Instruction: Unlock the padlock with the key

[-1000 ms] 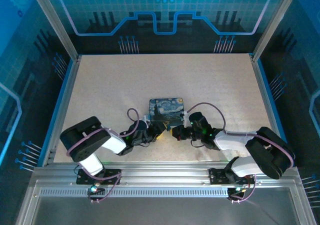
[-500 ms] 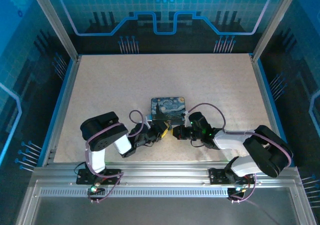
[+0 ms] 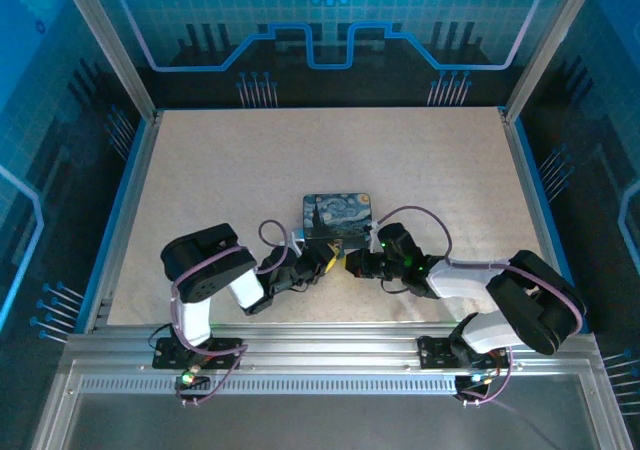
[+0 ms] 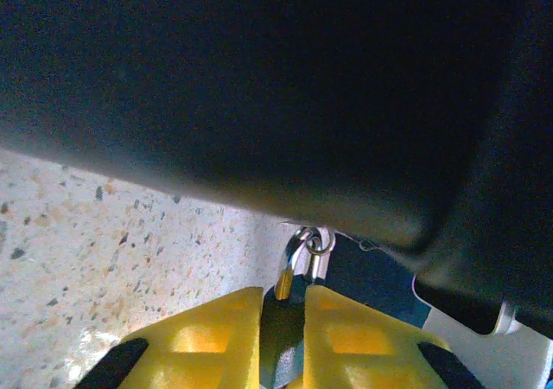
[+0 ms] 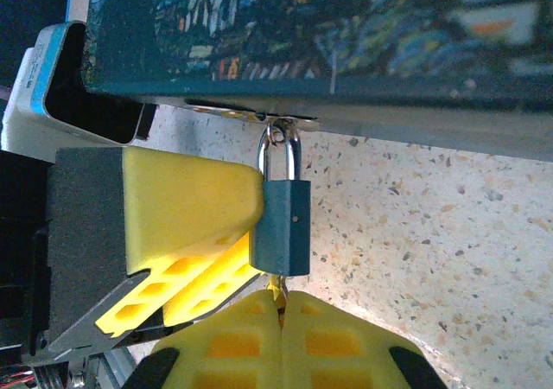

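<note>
fingers of the right gripper [image 5: 281, 303], yellow and pressed tight together, pinch a very small thin metal key [image 5: 278, 288] just under the tiny dark grey metal padlock [image 5: 284, 228]. the left gripper [image 4: 282, 299] clamps its yellow pads on the padlock body from the opposite side. the silvery shackle [image 5: 278, 151] hangs from the clasp [image 5: 256, 113] of the blue swirly-painted rectangular tin box [image 5: 346, 26], which sits on the speckled beige table [image 5: 449, 233].

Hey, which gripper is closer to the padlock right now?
Left. The left gripper clamps the padlock between its fingers; the right gripper sits just below, pinching the key at the padlock's base.
</note>
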{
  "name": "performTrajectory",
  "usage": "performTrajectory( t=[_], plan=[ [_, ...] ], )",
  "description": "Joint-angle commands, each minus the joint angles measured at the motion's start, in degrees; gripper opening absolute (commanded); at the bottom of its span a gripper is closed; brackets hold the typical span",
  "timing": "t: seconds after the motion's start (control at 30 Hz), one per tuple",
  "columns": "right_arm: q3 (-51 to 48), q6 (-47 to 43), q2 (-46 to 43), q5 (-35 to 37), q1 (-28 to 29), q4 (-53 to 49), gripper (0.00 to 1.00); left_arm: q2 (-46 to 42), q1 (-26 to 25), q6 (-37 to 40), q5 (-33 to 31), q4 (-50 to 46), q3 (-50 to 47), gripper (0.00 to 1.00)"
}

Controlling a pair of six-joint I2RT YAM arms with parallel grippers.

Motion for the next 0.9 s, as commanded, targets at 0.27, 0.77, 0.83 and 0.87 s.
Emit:
performTrajectory(
  t=[0.27, 0.77, 0.83, 0.87],
  plan=[
    [-0.19, -4.6, -7.48, 1.34, -0.57, -6.28, 0.29, -9.21, -0.66, 4.2, -1.52, -11.16, 0.32, 0.05],
    [6.78, -38.06, -26.1, 17.05, 5.11, -31.7, 0.62, -13.18, -0.71, 2.49, -2.69, -16.06, 0.55, 0.03],
    [7.77, -43.57, -26.11, 21.51, 8.07, -32.45, 0.64, -13.86, -0.7, 2.17, -2.57, -16.79, 0.81, 0.03],
    [7.96, -45.88, -25.98, 23.54, 9.42, -32.26, 0.64, -14.11, -0.7, 2.1, -2.57, -17.15, 0.79, 0.03]
  ],
)
